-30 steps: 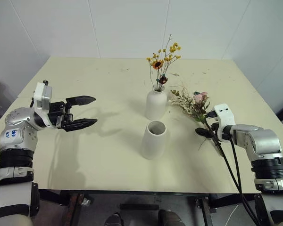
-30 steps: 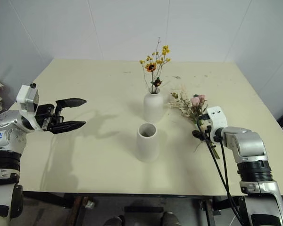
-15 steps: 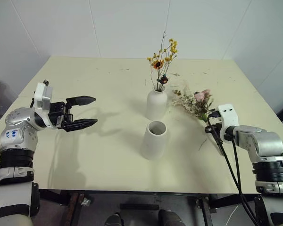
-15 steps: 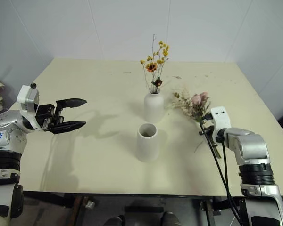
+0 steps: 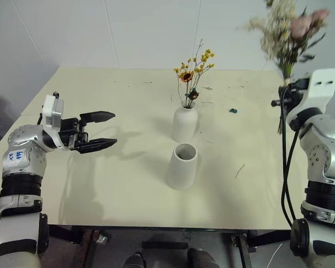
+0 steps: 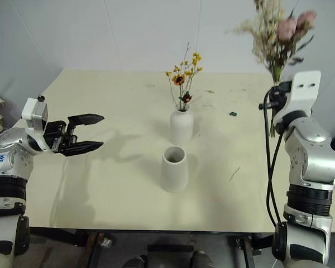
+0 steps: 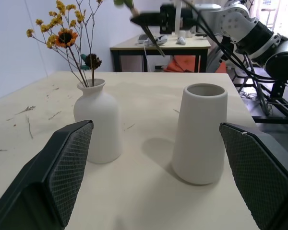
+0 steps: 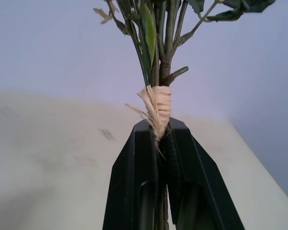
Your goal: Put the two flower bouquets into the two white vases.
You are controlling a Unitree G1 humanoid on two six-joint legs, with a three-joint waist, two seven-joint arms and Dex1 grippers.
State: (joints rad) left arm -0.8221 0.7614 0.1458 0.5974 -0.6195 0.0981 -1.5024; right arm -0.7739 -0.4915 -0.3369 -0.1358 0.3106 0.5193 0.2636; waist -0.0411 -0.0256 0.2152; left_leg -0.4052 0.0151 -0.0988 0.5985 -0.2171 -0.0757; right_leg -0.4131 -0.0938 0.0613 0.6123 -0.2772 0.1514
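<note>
While the table point(image 5: 100, 184) lies bare at left and near edges, the left tool point(image 5: 103, 132) hovers agape, empty. Left wrist view: cone vase point(image 7: 199, 134) empty, bottle vase point(image 7: 98, 122) holding yellow bunch point(image 7: 67, 38). Right wrist view: right tool point(image 8: 159, 139) clamps rose bouquet point(image 8: 158, 52) stems upright.

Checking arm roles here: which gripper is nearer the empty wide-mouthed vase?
Left. The left gripper hovers open well to the left of the wide-mouthed vase, at about its height. The right gripper is raised well above the table, holding the rose bouquet.

Cream table point(image 5: 100, 184), small green scrap point(image 5: 233, 110), stray twig point(image 5: 239, 170), white wall point(image 5: 145, 28)
</note>
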